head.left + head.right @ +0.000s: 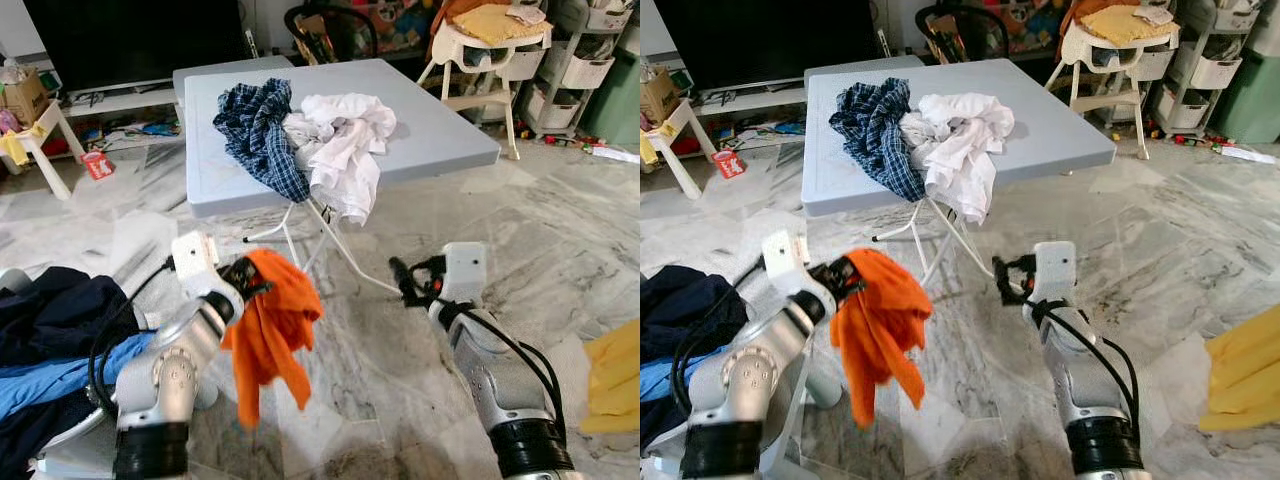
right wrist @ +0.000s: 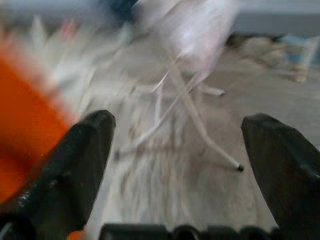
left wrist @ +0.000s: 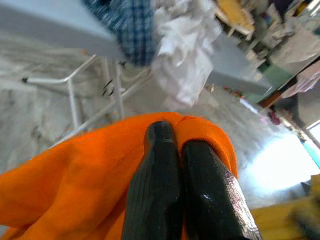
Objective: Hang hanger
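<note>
Marble floor (image 1: pixel 560 250) under left claw (image 1: pixel 252 277) clamping orange garment (image 1: pixel 270 335), right claw (image 1: pixel 405 280) wide apart.

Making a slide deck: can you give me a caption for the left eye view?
Left hand holds an orange garment aloft; open right hand waits beside it.

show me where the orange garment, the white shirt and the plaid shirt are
orange garment (image 1: pixel 268 330), left eye view, on its hanging middle below the left gripper.
white shirt (image 1: pixel 343 140), left eye view, on the crumpled middle.
plaid shirt (image 1: pixel 258 125), left eye view, on the bunched middle.
</note>
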Robot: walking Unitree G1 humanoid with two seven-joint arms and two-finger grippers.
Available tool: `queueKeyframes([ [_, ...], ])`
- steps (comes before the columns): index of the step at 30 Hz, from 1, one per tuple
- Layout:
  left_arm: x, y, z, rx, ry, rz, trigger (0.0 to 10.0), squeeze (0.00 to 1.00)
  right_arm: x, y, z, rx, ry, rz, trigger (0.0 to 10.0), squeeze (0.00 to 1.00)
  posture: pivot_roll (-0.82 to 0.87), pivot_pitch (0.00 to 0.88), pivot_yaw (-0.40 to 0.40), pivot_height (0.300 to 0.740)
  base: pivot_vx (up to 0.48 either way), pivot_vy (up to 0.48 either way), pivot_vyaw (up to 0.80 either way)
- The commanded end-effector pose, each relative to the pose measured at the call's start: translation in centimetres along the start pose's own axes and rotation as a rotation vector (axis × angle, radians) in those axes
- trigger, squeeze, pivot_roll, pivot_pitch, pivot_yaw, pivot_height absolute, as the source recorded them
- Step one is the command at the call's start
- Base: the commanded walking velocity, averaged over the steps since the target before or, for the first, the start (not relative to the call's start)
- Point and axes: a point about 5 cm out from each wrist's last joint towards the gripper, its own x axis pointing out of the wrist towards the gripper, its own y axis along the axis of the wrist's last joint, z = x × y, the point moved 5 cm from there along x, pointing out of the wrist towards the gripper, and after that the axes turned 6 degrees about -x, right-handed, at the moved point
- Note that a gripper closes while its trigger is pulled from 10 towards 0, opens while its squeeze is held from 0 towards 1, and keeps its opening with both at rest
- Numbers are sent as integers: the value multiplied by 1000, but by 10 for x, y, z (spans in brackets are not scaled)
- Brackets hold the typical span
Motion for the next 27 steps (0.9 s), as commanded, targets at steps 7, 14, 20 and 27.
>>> queueKeyframes([
  [7,24,9,48,24,-115,0,10000,0,-3,10,-16,16,181,51,10000,0,-22,65,33,740,0,0,0],
  [14,30,-5,84,-24,-195,-44,10000,0,4,13,-23,28,180,74,10000,0,-16,64,41,740,0,0,0],
  [20,30,-7,99,-59,-229,-60,10000,0,6,9,-34,32,196,73,10000,0,-7,64,48,740,0,0,0],
  [27,19,2,106,-83,-261,-73,10000,0,11,13,-20,-10,87,104,10000,0,7,55,51,740,0,0,0],
])
